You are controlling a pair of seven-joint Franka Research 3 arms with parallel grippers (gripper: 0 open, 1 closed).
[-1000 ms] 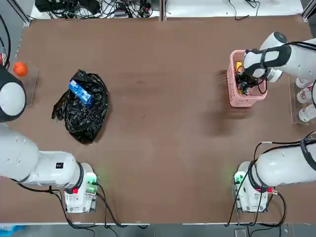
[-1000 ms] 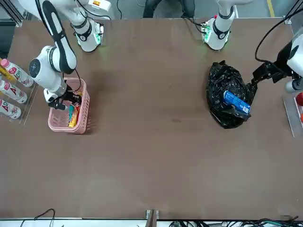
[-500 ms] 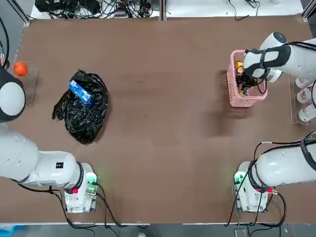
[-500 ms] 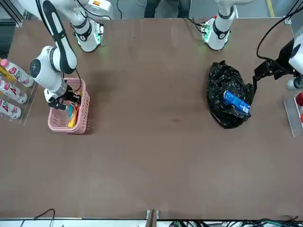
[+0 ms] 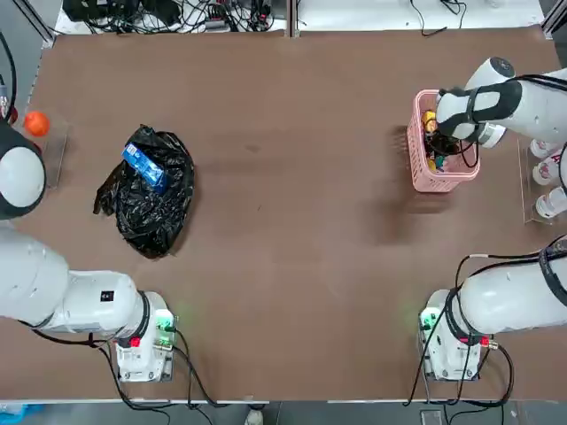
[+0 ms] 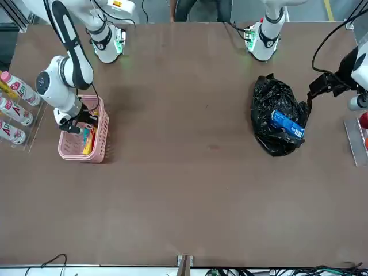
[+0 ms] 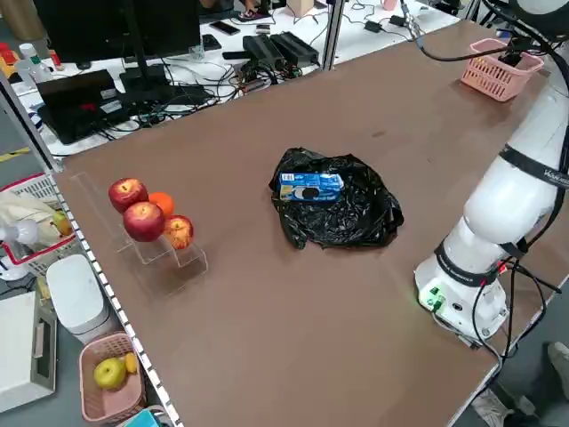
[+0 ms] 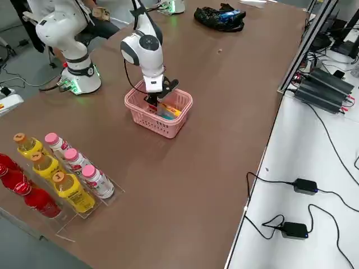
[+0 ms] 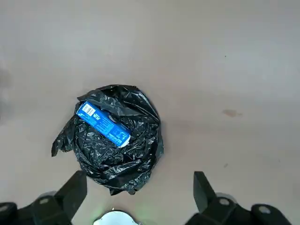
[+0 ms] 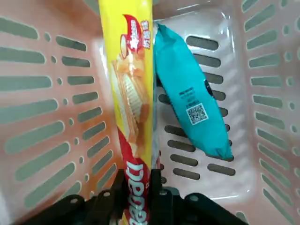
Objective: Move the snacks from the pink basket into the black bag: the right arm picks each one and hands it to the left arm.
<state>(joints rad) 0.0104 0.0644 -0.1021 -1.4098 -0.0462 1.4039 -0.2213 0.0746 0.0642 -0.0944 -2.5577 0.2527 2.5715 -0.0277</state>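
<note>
Inside the pink basket [image 10: 42, 117], the right gripper [image 10: 140, 194] seems closed on one end of the long yellow packet [image 10: 129, 93]; its long axis runs straight away from the fingers (the teal packet [image 10: 190, 110] lies beside it). The left gripper [image 9: 138, 199] hangs open over the black bag [image 9: 115, 140], where the blue packet [image 9: 103, 124] lies.

We see the right arm [image 6: 63, 69] bent over the pink basket [image 6: 84, 150], its gripper [image 6: 73, 125] down inside; the finger state cannot be read. A yellow packet [image 6: 88, 144] and a teal one [image 6: 85, 134] show in the basket. White bottles [image 6: 14, 109] stand beside it at the table edge. Well apart, the blue packet [image 6: 287, 125] rests on the black bag [image 6: 279, 118]. The left gripper [image 6: 323, 86] hangs near the bag.
</note>
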